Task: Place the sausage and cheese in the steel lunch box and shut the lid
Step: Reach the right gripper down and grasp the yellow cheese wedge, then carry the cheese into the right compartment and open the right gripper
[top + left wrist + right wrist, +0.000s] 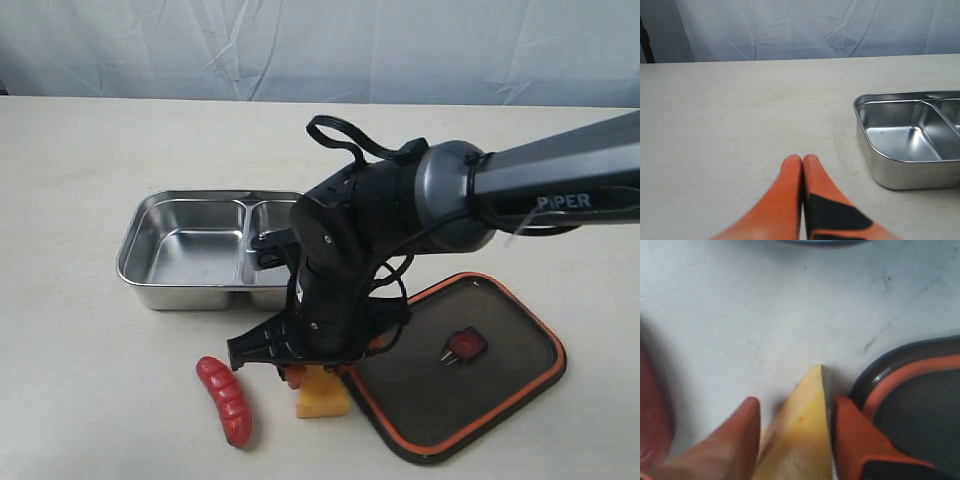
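The yellow cheese [325,398] wedge lies on the table between the red sausage [225,400] and the dark lid [480,400]. My right gripper [298,378] points down over it. In the right wrist view both orange fingers [747,425] press against the sides of the cheese [800,440], which still rests on the table, so my right gripper [796,405] is shut on it. The steel lunch box [135,250] stands open with nothing in it, behind the arm. My left gripper [802,159] is shut on nothing, hovering over bare table beside the lunch box [865,135].
The lid [920,405] lies flat with its orange rim right beside one right finger. Its small red valve tab [465,345] faces up. The sausage [652,430] shows as a red blur at the edge of the right wrist view. A wrinkled pale curtain backs the table.
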Motion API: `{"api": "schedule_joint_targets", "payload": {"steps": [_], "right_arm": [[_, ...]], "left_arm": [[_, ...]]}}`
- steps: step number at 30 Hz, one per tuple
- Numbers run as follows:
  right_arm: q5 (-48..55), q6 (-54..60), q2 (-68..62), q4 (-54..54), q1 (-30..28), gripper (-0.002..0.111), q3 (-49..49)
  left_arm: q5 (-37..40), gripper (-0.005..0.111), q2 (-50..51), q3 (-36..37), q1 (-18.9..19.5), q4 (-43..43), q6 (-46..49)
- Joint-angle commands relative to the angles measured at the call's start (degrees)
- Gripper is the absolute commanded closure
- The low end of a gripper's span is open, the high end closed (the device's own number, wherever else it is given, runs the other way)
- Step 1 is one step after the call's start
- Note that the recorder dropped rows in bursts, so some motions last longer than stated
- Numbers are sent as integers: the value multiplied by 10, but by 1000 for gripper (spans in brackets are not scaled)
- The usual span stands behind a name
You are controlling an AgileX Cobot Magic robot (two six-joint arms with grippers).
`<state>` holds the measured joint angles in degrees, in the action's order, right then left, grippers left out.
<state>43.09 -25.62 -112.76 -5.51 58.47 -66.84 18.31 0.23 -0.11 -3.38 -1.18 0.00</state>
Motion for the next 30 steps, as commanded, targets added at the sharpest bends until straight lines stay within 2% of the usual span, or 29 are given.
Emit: {"api": "schedule_joint_targets", "payload": {"steps": [1,2,12,16,20,26,30], "right_arm": [[6,1,-3,7,0,97,-3],[6,1,-2,8,0,109,-3],[60,17,40,14,0,108,-45],[55,18,57,51,-2,108,-73],[15,14,58,102,-25,108,-111],[-81,16,40,100,-75,108,-141],[-93,46,9,100,-92,108,-155]], "left_arm": [[-6,107,-2,1,3,1,0],[-6,107,-2,1,3,1,0],[-6,107,-2,1,3,1,0],[-6,107,-2,1,3,1,0],[-6,107,-2,1,3,1,0],[-6,107,-2,1,3,1,0],[-6,107,-2,1,3,1,0]]}}
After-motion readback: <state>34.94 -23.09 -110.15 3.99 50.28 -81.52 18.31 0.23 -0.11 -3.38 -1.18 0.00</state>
